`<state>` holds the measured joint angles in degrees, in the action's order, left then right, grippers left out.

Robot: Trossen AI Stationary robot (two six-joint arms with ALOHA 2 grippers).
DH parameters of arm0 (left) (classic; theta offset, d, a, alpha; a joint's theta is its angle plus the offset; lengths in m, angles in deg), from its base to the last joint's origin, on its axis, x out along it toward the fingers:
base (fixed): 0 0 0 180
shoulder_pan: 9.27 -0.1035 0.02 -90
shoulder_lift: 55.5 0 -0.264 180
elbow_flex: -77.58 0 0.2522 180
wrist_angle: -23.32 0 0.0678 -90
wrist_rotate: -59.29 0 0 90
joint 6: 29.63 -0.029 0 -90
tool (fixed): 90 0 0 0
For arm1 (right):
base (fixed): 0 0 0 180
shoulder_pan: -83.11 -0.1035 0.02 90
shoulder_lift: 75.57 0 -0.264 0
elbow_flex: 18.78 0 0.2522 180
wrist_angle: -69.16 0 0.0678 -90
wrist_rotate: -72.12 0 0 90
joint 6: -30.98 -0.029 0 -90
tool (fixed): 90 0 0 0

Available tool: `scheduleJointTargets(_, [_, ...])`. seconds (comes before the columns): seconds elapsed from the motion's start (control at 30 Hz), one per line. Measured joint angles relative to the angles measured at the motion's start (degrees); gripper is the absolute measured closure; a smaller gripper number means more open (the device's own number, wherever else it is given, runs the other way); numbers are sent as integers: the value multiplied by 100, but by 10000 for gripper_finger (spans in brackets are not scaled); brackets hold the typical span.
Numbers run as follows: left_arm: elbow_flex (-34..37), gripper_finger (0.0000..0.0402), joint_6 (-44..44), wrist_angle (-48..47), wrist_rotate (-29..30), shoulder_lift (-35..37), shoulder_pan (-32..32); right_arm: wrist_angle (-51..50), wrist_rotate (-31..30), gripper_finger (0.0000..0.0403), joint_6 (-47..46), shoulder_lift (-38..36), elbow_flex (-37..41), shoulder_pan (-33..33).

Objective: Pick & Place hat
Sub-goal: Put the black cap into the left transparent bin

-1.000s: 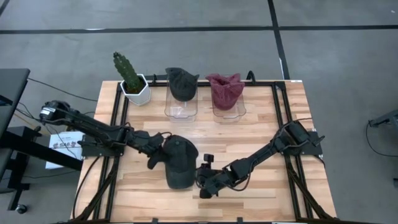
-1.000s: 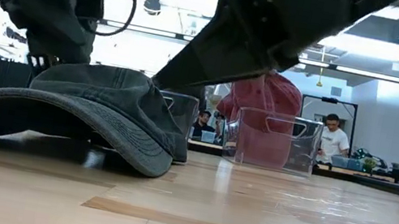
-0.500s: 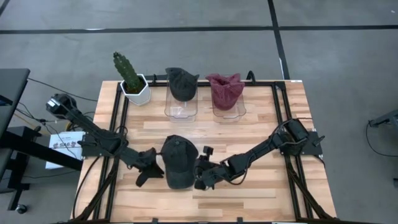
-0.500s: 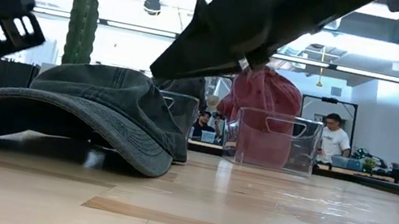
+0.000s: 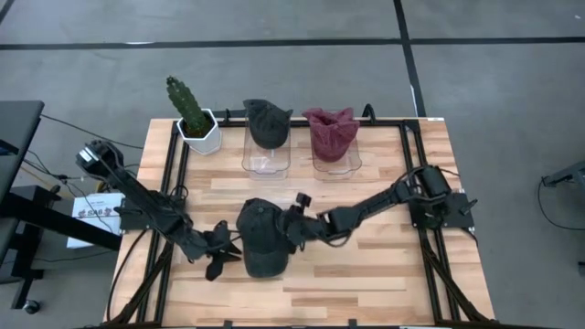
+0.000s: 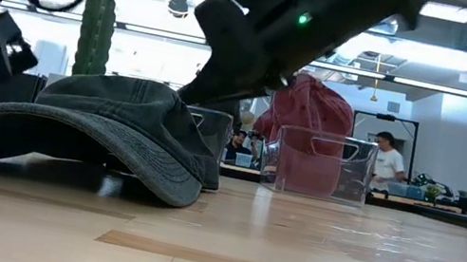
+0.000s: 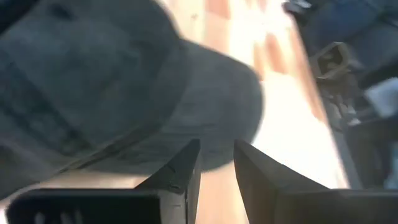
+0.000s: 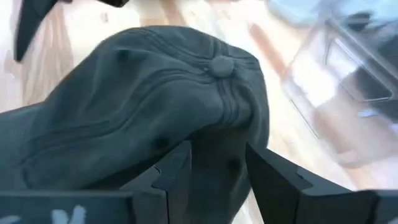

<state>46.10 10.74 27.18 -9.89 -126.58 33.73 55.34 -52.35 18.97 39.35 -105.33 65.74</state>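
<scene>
**Two grippers flank the cap, neither holding it**

The dark cap (image 5: pixel 260 242) lies flat on the table (image 5: pixel 384 265), near the front, brim toward the front edge. The right gripper (image 8: pixel 214 168) hovers at the crown's right side, fingers (image 8: pixel 171 171) parted with the fabric just ahead of them, nothing pinched. The left gripper (image 7: pixel 214 165) sits just off the brim's left edge, fingers (image 7: pixel 183 168) a narrow gap apart and empty. Behind stand two clear bins (image 5: pixel 267 157), one with a dark hat, one with a maroon hat (image 5: pixel 331 132), and a cactus (image 5: pixel 190 111).
</scene>
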Motion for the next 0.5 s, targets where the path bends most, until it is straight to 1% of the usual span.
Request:
scheduleJointTargets(0.1, [0, 309, 218, 25, 190, -295, 0, -106, 895, 257, -12, -12, 0, 313])
scheduleJointTargets(0.17, [0, 309, 334, 155, 212, -515, -2, -228, 1261, 260, 14, -12, 2, 487])
scheduleJointTargets(0.27, [0, 309, 443, 378, 209, -822, -2, -523, 1359, 265, 44, -12, 0, 707])
scheduleJointTargets(0.5, [-22, 309, 760, 344, 94, -1170, -3, -1235, 1354, 259, 169, -114, 0, 994])
